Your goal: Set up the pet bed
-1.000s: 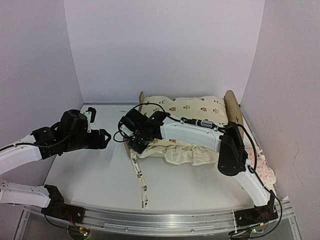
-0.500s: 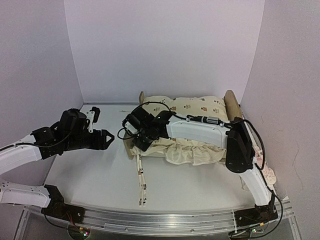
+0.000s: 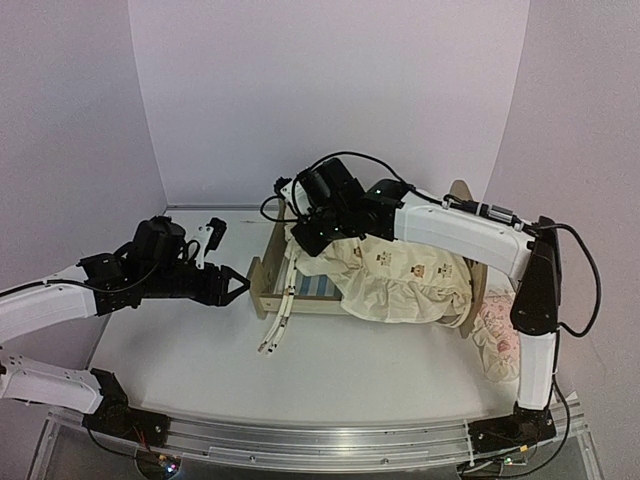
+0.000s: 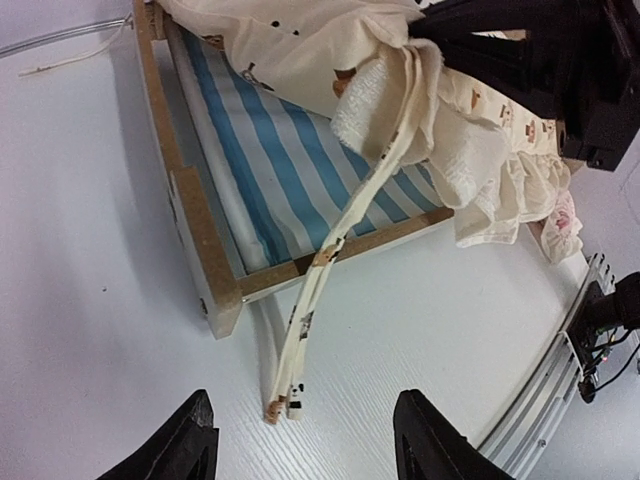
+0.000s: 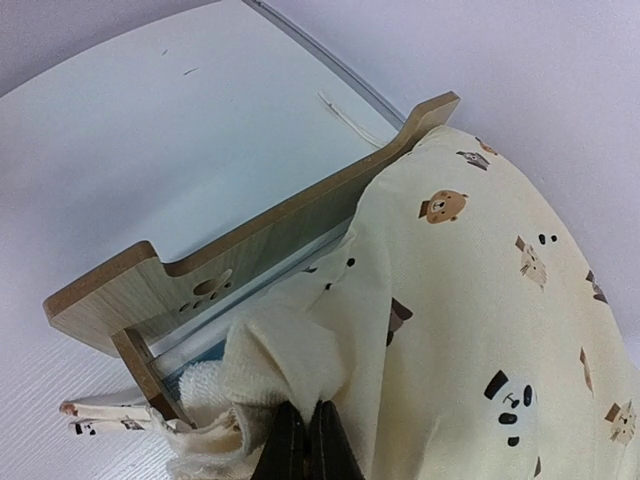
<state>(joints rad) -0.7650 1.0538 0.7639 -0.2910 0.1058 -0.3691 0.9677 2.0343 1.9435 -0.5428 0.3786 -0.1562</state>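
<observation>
The pet bed (image 3: 262, 283) stands mid-table, with its blue-and-white striped mattress (image 3: 312, 288) bared at the left end. Its paw-print end board (image 5: 215, 285) is at that left end. My right gripper (image 3: 305, 235) is shut on a corner of the cream animal-print cushion (image 3: 400, 275) and holds it above the bed. The pinch shows in the right wrist view (image 5: 305, 430). The cushion's ties (image 3: 278, 320) hang over the front rail onto the table. My left gripper (image 3: 232, 287) is open and empty just left of the bed. Its fingers (image 4: 190, 445) point toward the bed.
A small pink ruffled pillow (image 3: 500, 335) lies on the table right of the bed, partly under the right arm. White walls enclose the table on three sides. A metal rail (image 3: 320, 440) runs along the near edge.
My right gripper has risen and moved back with the cushion corner, baring the striped mattress. The ties have been dragged up with it. My left gripper has moved right, close to the bed's end.
</observation>
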